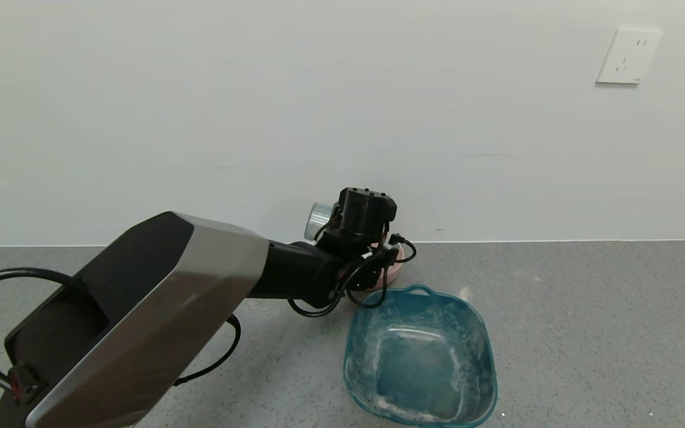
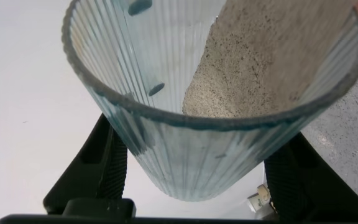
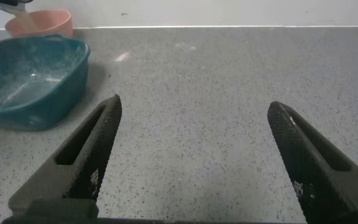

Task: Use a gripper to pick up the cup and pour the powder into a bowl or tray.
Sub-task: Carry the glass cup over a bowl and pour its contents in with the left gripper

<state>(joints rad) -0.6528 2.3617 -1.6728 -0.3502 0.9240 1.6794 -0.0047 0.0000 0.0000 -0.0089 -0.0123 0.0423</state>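
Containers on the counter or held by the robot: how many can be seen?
3. The ribbed cup is clamped in the left gripper, tipped near the wall. The pink bowl sits under it. The teal tub stands in front of the bowl. Others may be hidden behind the arm.

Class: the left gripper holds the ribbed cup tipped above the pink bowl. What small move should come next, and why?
Probably tip the cup a little further. The left gripper holds the cup tipped over the pink bowl, and the cup's inside still has powder in it, so the pour isn't done.
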